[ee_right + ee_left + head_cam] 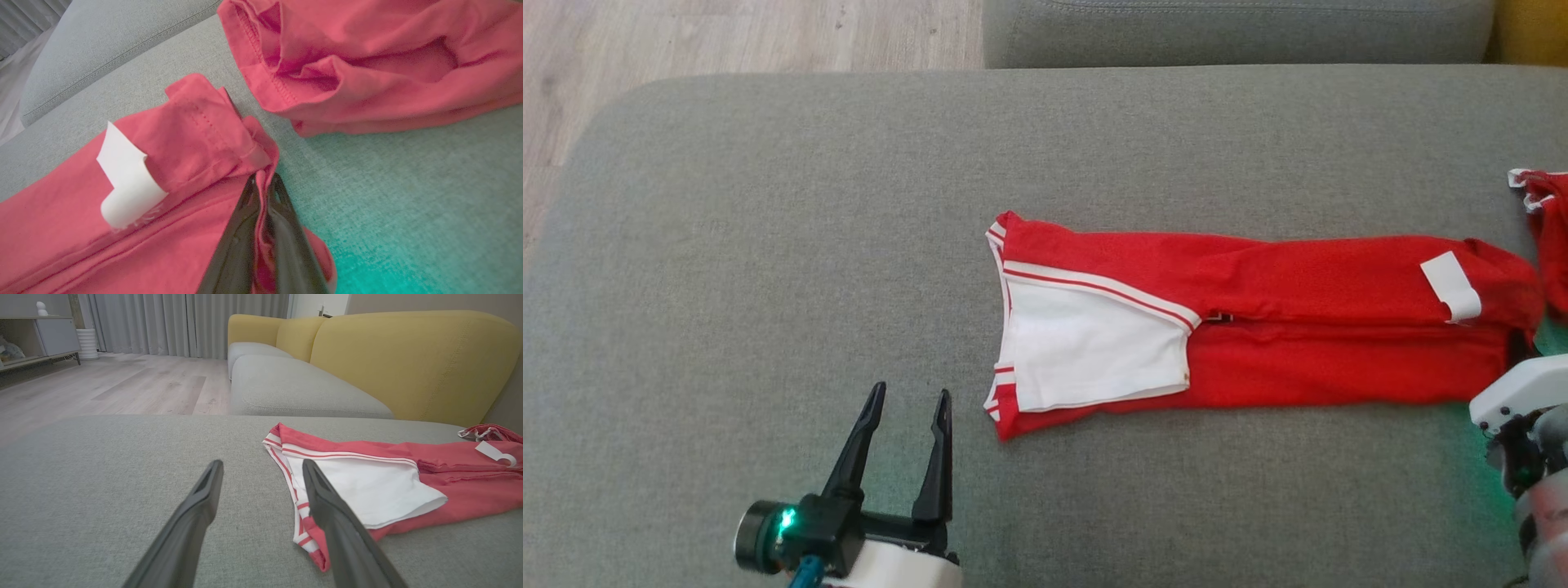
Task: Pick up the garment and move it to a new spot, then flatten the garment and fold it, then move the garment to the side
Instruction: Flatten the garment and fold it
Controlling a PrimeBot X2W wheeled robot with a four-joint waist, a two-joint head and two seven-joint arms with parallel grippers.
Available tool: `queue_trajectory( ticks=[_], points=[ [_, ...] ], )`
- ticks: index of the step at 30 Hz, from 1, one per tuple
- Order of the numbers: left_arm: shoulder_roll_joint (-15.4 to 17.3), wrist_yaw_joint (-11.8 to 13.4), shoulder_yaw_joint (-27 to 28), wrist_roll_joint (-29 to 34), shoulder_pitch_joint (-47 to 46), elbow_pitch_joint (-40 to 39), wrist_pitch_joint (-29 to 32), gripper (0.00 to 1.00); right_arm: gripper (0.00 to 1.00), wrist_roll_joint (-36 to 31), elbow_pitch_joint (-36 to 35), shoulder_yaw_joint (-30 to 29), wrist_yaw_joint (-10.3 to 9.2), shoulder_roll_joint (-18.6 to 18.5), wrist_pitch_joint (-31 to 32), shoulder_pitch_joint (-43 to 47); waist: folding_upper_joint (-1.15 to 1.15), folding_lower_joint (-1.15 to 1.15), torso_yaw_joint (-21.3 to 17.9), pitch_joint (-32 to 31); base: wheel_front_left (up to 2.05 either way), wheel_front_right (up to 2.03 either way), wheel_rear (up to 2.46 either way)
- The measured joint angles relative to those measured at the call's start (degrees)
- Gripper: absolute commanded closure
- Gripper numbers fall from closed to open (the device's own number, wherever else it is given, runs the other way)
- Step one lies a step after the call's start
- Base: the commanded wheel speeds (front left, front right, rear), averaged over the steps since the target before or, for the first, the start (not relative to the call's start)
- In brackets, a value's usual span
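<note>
— Grey cushion [768, 204]: what do you list on it?
— Item one: garment [1298, 327], red with a white panel, folded long, lying flat right of centre. Item two: red piece [1550, 245], just past its right end, apart from it.
— And the tools?
— I log the left tool [911, 394] spread wide and empty, near the garment's striped end, not touching. Right tool [265, 179]: pinched tight on the garment's right-end hem, beside the white label [122, 183].
</note>
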Motion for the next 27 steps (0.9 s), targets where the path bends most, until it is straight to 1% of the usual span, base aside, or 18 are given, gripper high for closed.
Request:
queue_trajectory(
  ticks=[6,12,15,18,21,22,25,27],
  points=[
    [0.0,0.0,0.0,0.0,0.0,-0.1,0.0,0.0,1.0,1.1,-1.1,1.5,0.0,0.0,-1.4,0.0,0.0,0.0,-0.2,-0.1,0.0,0.0,0.0],
    [0.0,0.0,-0.1,-0.6,0.0,0.1,0.0,0.0,1.0,3.1,-2.4,3.4,0.0,-0.1,-1.4,0.4,0.0,0.0,-0.2,-0.6,0.0,0.0,0.0],
    [0.0,0.0,-0.3,-0.6,0.0,0.3,0.0,0.0,1.0,4.7,-4.8,5.1,0.0,0.0,-2.1,0.7,0.0,0.0,0.0,-0.7,0.0,0.0,0.0],
    [0.0,0.0,-0.4,-0.6,0.0,0.6,0.0,0.0,1.0,8.8,-11.3,9.1,0.0,1.1,-2.1,1.3,0.0,0.0,0.3,-0.8,0.0,0.0,0.0],
    [0.0,-0.4,-0.4,-0.6,0.0,1.2,0.0,0.0,1.0,13.2,-20.0,15.4,0.0,2.4,-1.0,3.6,0.0,0.0,0.6,-1.4,0.0,0.0,0.0],
    [0.0,-0.4,-0.4,-0.6,0.0,1.2,0.0,0.0,1.0,13.2,-20.0,15.4,0.0,2.4,-1.0,3.6,0.0,0.0,0.6,-1.4,0.0,0.0,0.0],
    [0.0,-0.5,-0.5,-1.0,0.0,1.5,0.0,0.0,1.0,17.8,-29.2,22.3,0.0,2.8,0.7,7.4,0.0,0.0,1.2,-2.4,0.0,0.0,0.0],
    [0.0,-0.5,-1.0,-1.5,0.0,1.6,0.0,0.0,1.0,20.2,-34.0,26.3,0.0,3.0,1.7,9.6,0.0,0.0,1.7,-3.1,0.0,0.0,0.0]
  ],
)
